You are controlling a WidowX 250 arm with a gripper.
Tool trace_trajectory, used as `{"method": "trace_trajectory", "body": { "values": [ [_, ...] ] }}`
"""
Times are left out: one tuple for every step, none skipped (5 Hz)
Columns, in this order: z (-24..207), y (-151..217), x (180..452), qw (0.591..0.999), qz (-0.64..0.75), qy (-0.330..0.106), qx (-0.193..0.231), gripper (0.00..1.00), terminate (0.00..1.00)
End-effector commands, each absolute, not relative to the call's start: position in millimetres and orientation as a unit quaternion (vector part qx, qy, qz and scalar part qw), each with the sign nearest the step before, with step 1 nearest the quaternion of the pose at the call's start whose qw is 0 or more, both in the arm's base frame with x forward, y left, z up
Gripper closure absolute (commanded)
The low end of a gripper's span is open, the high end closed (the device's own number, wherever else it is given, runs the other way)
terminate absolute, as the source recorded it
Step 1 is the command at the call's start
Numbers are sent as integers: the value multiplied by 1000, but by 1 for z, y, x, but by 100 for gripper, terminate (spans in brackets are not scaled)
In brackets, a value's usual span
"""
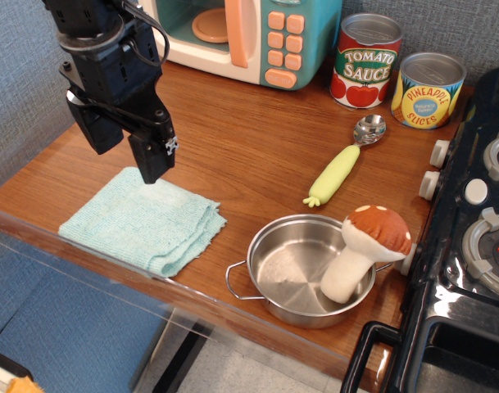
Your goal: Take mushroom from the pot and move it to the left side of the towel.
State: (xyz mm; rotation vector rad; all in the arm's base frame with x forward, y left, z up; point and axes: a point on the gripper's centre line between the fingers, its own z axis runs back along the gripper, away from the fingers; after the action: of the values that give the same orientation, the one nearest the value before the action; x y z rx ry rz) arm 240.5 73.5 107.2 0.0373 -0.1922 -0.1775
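Note:
The mushroom [365, 250], with a reddish-brown spotted cap and a cream stem, stands tilted inside the pot [286, 270], leaning against its right rim. The shiny steel pot sits near the table's front edge, right of centre. The aqua-blue towel [142, 221] lies flat at the front left. My black gripper [126, 149] hangs above the towel's far edge, well left of the pot. Its jaws stand apart with nothing between them.
A toy microwave [249, 37] stands at the back. A tomato sauce can [365, 61] and a pineapple can [428, 90] stand at the back right. A spoon with a green handle [337, 172] lies behind the pot. A black toy stove [470, 246] borders the right side.

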Motion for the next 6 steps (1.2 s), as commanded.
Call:
{"method": "trace_trajectory", "body": {
  "values": [
    [107,74,240,991,-88,-96,19,0,0],
    [114,38,245,983,-142,-115,17,0,0],
    [122,-7,251,972,-192,-134,4,0,0],
    [128,-57,259,956,-249,-156,-15,0,0],
    [123,-92,271,949,-272,-158,-25,0,0],
    [110,-107,280,950,-271,-149,-28,0,0]
  ]
}}
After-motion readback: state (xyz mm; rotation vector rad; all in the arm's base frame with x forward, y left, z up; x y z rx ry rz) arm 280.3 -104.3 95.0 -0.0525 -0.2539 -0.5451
